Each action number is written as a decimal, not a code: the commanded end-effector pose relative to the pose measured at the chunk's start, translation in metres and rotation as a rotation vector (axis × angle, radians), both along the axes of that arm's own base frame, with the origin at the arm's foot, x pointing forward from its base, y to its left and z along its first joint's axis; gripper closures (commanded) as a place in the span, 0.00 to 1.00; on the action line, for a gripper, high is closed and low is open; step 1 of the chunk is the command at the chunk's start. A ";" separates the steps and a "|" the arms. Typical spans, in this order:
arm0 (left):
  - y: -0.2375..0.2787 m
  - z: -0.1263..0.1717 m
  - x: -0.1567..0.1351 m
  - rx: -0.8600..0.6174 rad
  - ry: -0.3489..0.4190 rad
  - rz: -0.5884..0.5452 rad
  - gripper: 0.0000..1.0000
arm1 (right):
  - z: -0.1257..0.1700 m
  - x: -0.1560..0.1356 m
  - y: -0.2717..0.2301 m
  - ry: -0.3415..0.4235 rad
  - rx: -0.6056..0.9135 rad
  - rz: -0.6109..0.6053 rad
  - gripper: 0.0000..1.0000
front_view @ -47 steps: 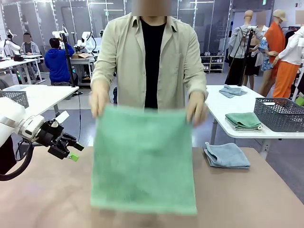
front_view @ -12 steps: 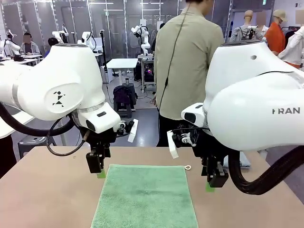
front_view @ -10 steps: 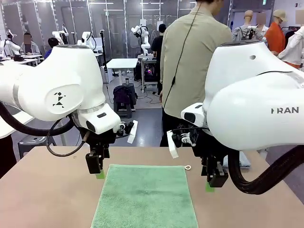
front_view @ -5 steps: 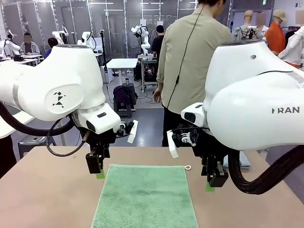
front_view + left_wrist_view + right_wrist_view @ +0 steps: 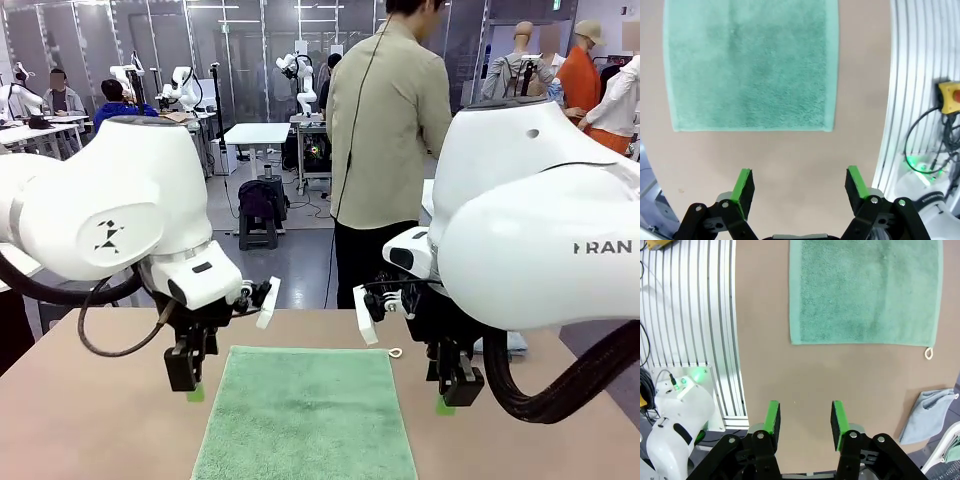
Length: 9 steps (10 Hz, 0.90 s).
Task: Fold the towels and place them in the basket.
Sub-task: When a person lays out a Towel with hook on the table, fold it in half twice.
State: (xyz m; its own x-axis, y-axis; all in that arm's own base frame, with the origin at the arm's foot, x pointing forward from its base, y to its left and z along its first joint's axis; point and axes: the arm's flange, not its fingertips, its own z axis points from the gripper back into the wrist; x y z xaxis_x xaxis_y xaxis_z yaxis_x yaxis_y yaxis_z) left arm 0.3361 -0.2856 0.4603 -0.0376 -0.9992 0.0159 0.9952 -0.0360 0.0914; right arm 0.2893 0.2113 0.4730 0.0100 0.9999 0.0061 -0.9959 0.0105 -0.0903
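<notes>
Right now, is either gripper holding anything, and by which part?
Nothing is held: left gripper and right gripper are both open, clear of the green towel.

The green towel (image 5: pixel 305 415) is looped terry cloth, matt and nubby, with a flatter woven hem. The table (image 5: pixel 90 420) under it is smooth and matt. The arm shells (image 5: pixel 110 200) are glossy white plastic. The left gripper (image 5: pixel 799 172) and right gripper (image 5: pixel 805 407) are matt black, with smooth green pads (image 5: pixel 743 187).

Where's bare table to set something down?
Widest bare patch: table left of the mint green towel, beyond the left gripper. Right side is tighter: right gripper beside the towel edge, grey-blue towel farther out.
</notes>
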 end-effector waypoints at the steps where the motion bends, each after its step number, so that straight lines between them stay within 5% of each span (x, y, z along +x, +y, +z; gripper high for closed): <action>1: 0.006 -0.009 -0.024 -0.021 -0.007 -0.004 0.07 | -0.017 -0.015 0.007 -0.015 0.015 -0.027 0.47; 6: 0.010 -0.044 -0.055 -0.048 -0.012 0.030 0.07 | -0.065 -0.022 0.020 -0.011 0.068 -0.096 0.00; 9: 0.009 -0.077 -0.049 -0.051 -0.016 0.041 0.07 | -0.091 -0.018 0.027 0.013 0.060 -0.129 0.00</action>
State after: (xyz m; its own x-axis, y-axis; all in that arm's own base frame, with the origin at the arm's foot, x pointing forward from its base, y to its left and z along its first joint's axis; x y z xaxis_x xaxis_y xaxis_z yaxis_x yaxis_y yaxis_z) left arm 0.2848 -0.2709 0.3960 -0.0194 -0.9990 0.0405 0.9951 -0.0154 0.0974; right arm 0.2889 0.2460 0.4119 0.1114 0.9921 0.0576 -0.9898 0.1159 -0.0833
